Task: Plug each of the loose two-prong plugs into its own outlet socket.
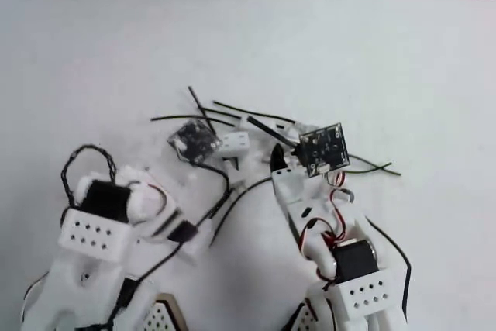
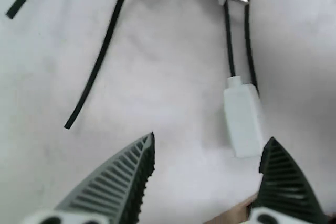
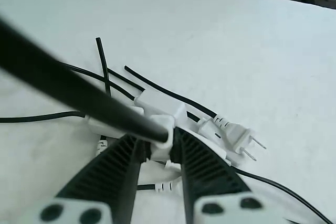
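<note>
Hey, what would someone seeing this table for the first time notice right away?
A tangle of black cords lies in the middle of the table. The right gripper is shut on a white block with a cord, beside a loose two-prong plug. The left gripper hangs open by a second white block.

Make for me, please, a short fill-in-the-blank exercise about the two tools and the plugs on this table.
1. The right tool is ____ on a white connector.
2. The left tool hangs over the table with its jaws ____.
3. The loose plug beside the right tool has ____ metal prongs.
4. The cords lying on the table are ____ in colour.

Missing words: shut; open; two; black.
</note>
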Robot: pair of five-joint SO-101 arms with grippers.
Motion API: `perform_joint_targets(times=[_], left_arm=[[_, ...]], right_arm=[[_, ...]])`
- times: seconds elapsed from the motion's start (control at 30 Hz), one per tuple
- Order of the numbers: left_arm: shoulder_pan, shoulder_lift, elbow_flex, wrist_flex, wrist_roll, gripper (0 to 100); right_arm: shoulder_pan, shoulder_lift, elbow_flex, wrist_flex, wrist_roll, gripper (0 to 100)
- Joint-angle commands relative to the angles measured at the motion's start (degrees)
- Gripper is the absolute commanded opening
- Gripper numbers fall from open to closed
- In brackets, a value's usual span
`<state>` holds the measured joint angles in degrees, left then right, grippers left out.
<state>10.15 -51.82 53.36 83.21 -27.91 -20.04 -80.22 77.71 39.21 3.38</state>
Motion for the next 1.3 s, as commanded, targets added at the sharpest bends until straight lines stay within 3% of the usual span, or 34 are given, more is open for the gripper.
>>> perform_joint_targets(times=[0.0,0.4,0.7,0.83,1.07,1.27], left_arm=[[2.86,-3.47,5.80,-5.89,1.41,32],[2.15,-1.71,19.25,-18.20,-1.41,32],[-10.07,13.14,14.68,-25.23,-6.68,32],[-12.18,20.53,9.85,-27.25,-6.77,32],[-12.26,24.57,2.20,-26.55,-6.68,32],[-10.42,24.48,-4.40,-16.97,-10.73,32]], right_arm=[[0.57,-0.22,-0.44,-0.92,-0.09,1.7],[0.57,-0.22,-0.44,-0.92,-0.09,1.7],[0.40,-0.22,0.35,-0.92,-0.09,1.7],[0.31,-0.22,0.35,-0.92,-0.09,1.7],[0.31,-0.22,0.44,-0.92,-0.09,1.7],[0.40,-0.22,0.44,-0.92,-0.09,1.7]])
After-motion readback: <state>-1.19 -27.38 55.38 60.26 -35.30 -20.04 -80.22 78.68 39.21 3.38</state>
